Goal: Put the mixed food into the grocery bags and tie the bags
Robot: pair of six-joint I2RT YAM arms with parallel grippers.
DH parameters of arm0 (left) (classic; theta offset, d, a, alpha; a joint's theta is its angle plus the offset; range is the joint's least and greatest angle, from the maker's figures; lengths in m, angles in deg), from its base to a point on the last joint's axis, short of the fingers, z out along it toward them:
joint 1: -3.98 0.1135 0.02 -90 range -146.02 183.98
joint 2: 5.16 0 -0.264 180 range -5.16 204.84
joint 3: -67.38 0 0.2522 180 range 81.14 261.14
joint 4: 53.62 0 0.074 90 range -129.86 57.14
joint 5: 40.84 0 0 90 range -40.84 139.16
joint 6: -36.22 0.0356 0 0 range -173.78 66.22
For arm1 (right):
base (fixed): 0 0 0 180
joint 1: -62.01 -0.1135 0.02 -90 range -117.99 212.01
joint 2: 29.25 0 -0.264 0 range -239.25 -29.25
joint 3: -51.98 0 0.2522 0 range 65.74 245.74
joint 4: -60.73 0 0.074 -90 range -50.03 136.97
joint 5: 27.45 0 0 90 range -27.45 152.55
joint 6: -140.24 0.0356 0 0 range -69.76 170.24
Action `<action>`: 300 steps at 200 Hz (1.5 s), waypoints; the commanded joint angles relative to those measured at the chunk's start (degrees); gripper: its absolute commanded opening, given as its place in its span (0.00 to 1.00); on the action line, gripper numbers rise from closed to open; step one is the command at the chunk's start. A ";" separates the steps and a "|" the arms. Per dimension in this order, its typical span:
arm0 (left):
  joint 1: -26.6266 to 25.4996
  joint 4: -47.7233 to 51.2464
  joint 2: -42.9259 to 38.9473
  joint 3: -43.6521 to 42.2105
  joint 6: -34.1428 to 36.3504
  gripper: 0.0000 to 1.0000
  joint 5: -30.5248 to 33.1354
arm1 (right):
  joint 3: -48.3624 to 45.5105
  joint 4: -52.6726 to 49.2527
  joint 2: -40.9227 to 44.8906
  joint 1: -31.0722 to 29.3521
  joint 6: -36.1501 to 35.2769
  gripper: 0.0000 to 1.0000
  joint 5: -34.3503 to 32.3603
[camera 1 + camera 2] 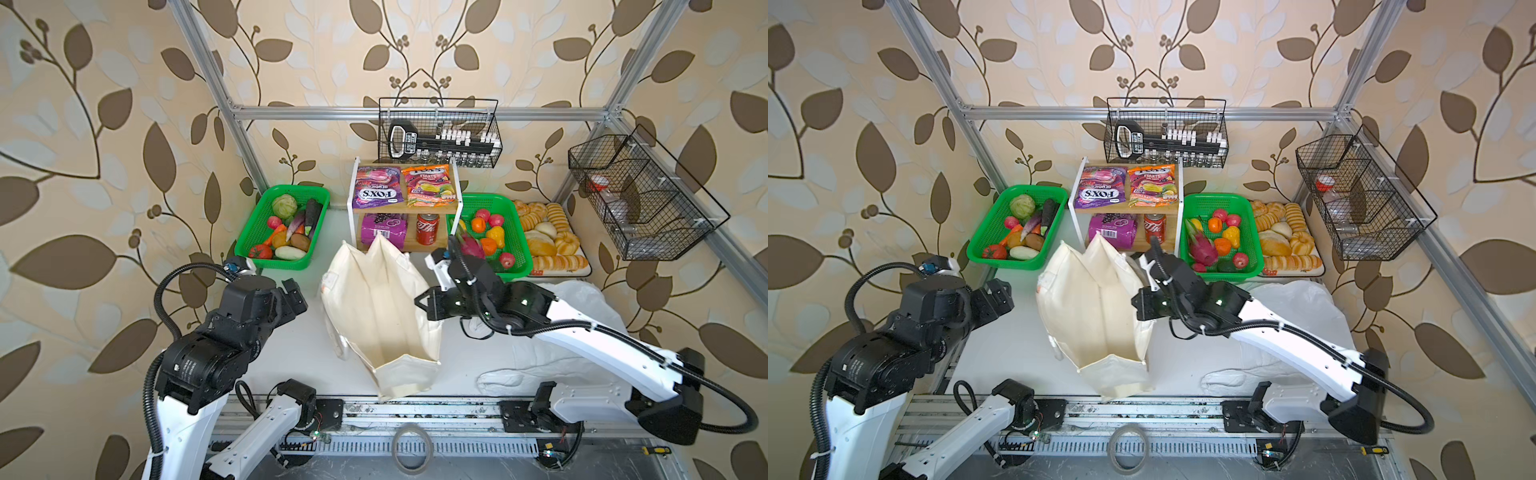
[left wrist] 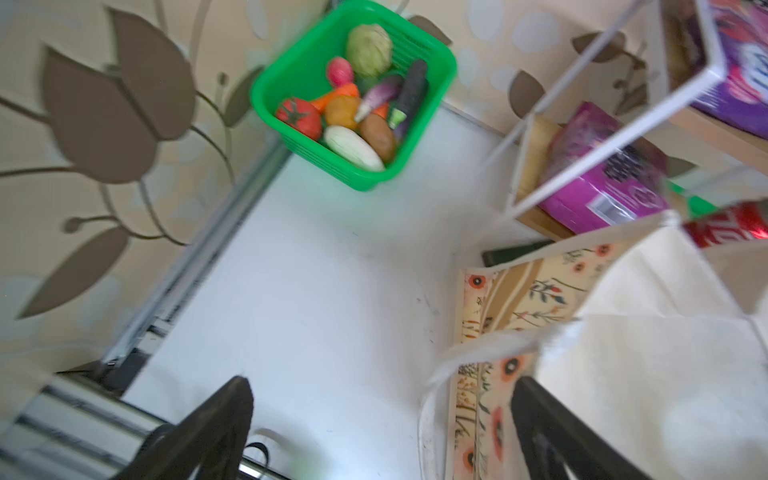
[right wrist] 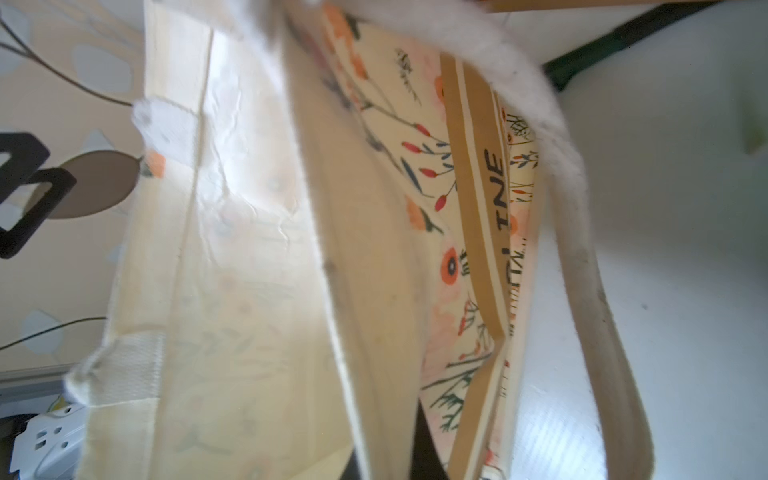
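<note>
Cream canvas tote up on end mid-table, mouth open, plain lining showing, with floral print and dark lettering outside. White plastic carrier lies crumpled to its right. Behind, on the shelf rack, the red soda can is upright beside the purple grape packet, and the orange Fox's Fruits packet lies flat on top. Pink dragon fruit, orange and yellow bell pepper sit in the green basket.
</note>
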 commanded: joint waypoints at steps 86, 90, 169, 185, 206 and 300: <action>0.29 -20.82 9.97 -12.39 -5.94 0.99 -37.93 | -9.33 14.50 4.37 5.09 7.24 0.00 8.25; 0.29 -21.70 10.26 -13.29 -6.09 0.99 -39.06 | -9.10 14.41 4.03 5.01 7.22 0.00 8.33; 0.29 -23.30 10.12 -14.70 -6.62 0.00 -30.67 | -6.32 15.41 2.67 3.49 5.61 0.00 8.64; 0.29 -17.79 7.51 -9.46 -4.04 0.00 -21.12 | -3.64 15.32 0.60 1.74 4.57 0.00 7.78; 0.29 -11.28 4.87 -5.21 0.18 0.00 -9.95 | -0.43 15.79 -3.90 -0.18 4.68 0.00 6.33; 1.26 0.01 8.86 -2.49 7.27 0.00 15.84 | 19.31 16.10 -26.65 -4.89 1.14 0.00 7.22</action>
